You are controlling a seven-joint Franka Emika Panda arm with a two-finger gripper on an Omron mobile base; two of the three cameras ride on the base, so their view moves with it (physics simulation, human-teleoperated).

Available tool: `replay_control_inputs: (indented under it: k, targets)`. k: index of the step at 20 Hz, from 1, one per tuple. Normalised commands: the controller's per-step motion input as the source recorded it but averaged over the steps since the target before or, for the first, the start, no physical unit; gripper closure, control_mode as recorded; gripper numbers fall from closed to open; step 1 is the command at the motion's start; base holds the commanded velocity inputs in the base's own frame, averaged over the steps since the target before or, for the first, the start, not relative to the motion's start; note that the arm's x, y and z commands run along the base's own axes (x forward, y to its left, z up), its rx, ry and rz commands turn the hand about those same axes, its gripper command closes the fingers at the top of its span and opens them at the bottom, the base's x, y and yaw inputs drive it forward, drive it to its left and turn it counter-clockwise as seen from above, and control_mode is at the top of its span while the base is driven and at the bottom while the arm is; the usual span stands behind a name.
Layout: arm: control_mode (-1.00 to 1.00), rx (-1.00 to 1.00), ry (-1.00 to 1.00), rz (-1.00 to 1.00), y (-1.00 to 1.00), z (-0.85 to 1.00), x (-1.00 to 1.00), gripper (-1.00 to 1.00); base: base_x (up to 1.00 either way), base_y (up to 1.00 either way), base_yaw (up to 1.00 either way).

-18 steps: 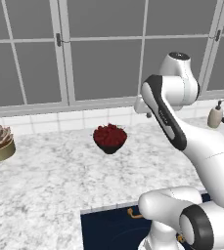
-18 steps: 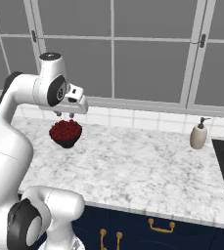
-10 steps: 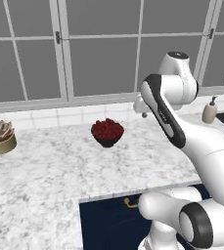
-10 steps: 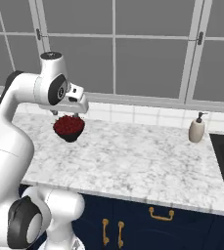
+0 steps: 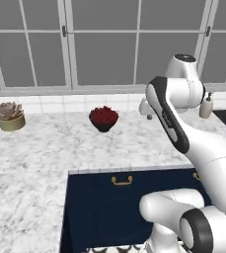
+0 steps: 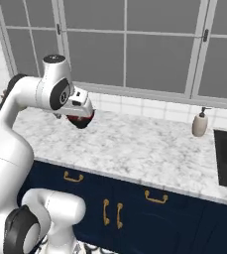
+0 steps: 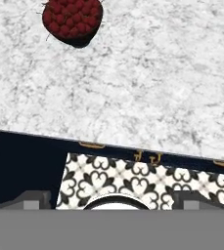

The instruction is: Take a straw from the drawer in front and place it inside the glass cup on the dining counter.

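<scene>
Nearest to us the drawer (image 5: 119, 207) stands closed below the marble worktop (image 5: 45, 148), its brass handle (image 5: 121, 181) on the front panel; in the hand view we look down on its dark front (image 7: 25, 171) and see no straw there, though the inside is hidden, so we can't be sure. The gripper (image 7: 111, 199) shows its two finger tips at the bottom of the hand view, spread wide with nothing between them, so open and empty. It hangs high over the worktop edge, above the patterned floor tiles (image 7: 147, 180). Further back sits a dark bowl of red berries (image 5: 103, 117), a small potted succulent (image 5: 9, 115) to the left, a soap dispenser (image 6: 200, 124) to the right by the window (image 5: 99, 44). We judge the task early: drawer not yet opened, straw not yet picked up; finding it, carrying it to the glass cup and dropping it in are all left.
</scene>
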Motion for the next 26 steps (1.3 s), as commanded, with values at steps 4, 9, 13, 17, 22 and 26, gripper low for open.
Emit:
replay_control_inputs:
  k: [4,9,13,17,22,26]
  targets:
    - [1.0,0.0,0.0,0.0,0.0,0.0,0.0,-1.0,0.09,-0.57,0.65]
    - [1.0,0.0,0.0,0.0,0.0,0.0,0.0,-1.0,0.0,-0.63,0.67]
    - [1.0,0.0,0.0,0.0,0.0,0.0,0.0,-1.0,-0.02,-0.94,0.55]
    - [1.0,0.0,0.0,0.0,0.0,0.0,0.0,-1.0,-0.18,-1.0,0.49]
    - [1.0,0.0,0.0,0.0,0.0,0.0,0.0,-1.0,-0.14,-0.89,0.5]
    - [1.0,0.0,0.0,0.0,0.0,0.0,0.0,-1.0,-0.06,-0.87,0.51]
